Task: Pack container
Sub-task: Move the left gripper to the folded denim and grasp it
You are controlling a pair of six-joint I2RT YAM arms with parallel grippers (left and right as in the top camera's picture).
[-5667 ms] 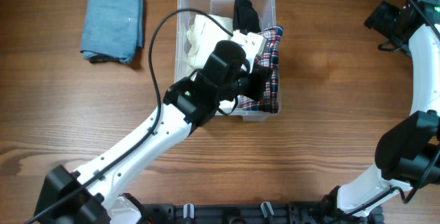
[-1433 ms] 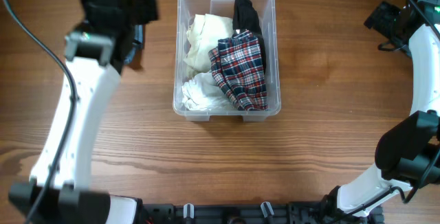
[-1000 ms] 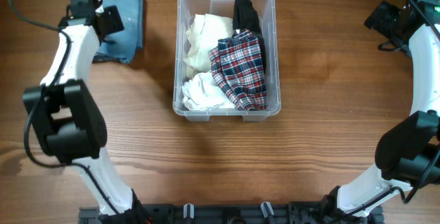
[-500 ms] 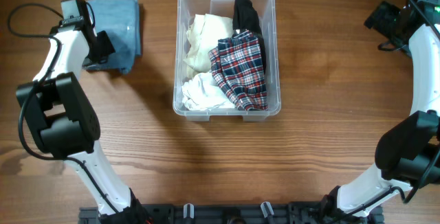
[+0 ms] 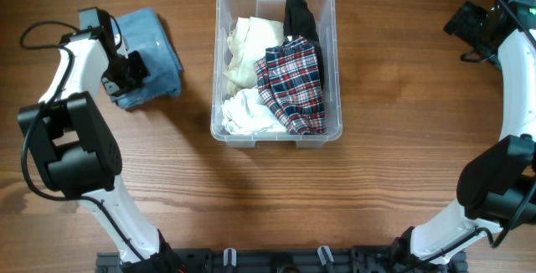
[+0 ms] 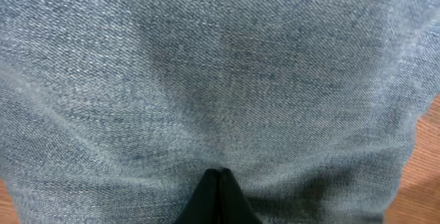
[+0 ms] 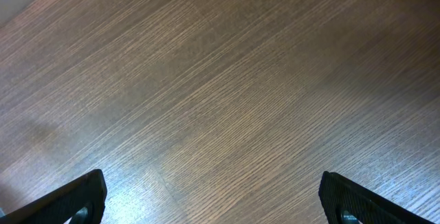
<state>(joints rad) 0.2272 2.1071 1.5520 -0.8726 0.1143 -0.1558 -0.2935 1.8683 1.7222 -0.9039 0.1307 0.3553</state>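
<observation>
The container (image 5: 328,131) stands on the wooden table (image 5: 402,164), near the far edge and about in the middle between the 2 arms. It is clear plastic, and 4 pieces of clothing lie inside. A plaid cloth (image 5: 293,84) in red, white and dark blue covers the right half. A cream cloth (image 5: 249,43) is at the far left, a white cloth (image 5: 247,114) is at the near left, and a black piece (image 5: 297,13) is at the far end, partly under the plaid one.

To the left of the container, apart from it, lies a folded denim cloth (image 5: 155,51), turned a little crooked on the table. The left gripper (image 6: 220,179) is down on its near left part. In the left wrist view the denim fills nearly everything. The 2 fingers (image 6: 208,207) are pressed together to a point, their tips are in the fabric, and soft creases run toward them, so the gripper pinches the denim.

The right gripper (image 7: 212,189) is far at the right edge of the table, well apart from the container. Its fingers are spread wide and only bare wood is between them.
</observation>
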